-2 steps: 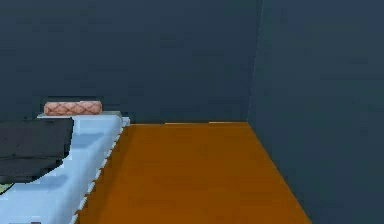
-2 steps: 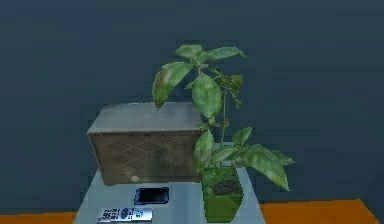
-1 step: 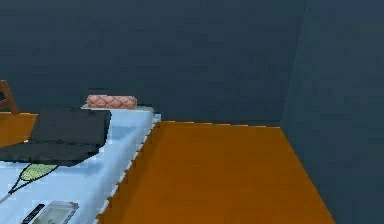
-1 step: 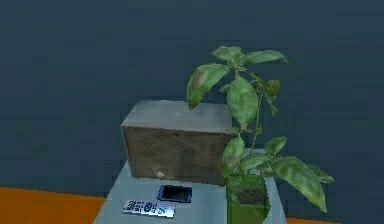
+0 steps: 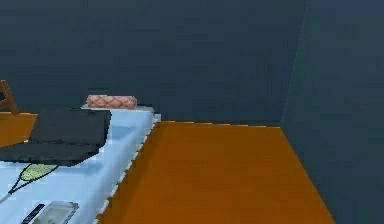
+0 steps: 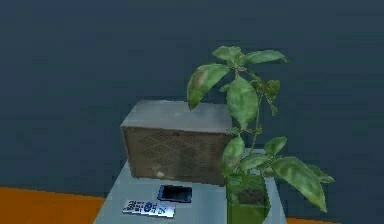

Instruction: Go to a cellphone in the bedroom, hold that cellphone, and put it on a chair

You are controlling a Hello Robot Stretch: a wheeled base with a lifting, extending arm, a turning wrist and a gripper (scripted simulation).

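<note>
The cellphone [image 6: 174, 193] lies flat on a pale tabletop [image 6: 112, 205] in the arm side view, a small dark rectangle with a bluish rim. Just beside it, toward the table's near edge, lies a remote control [image 6: 148, 208], pale with rows of dark buttons; whether the two touch cannot be told. Right behind the phone stands a grey-brown box [image 6: 178, 140] with a mesh-like front. To the phone's right a houseplant [image 6: 242, 100] rises from a green pot [image 6: 249, 195] on the same table, its broad leaves spreading up past the box's right end. Behind everything is a dark blue wall [image 6: 70, 70], and a strip of orange floor [image 6: 40, 205] shows at the lower left.

The forward view shows a pale blue bed [image 5: 128, 140] along the left side, with orange floor [image 5: 215, 175] beside it and dark blue walls meeting in a corner on the right. On the bed lie several things: a pinkish pillow [image 5: 112, 102] at the far end, a large dark flat thing [image 5: 65, 135] nearer, then a racket [image 5: 30, 175], and at the bottom edge a flat, pale-framed rectangle [image 5: 57, 212] too small to name. A brown wooden piece [image 5: 5, 97] pokes in at the left edge.
</note>
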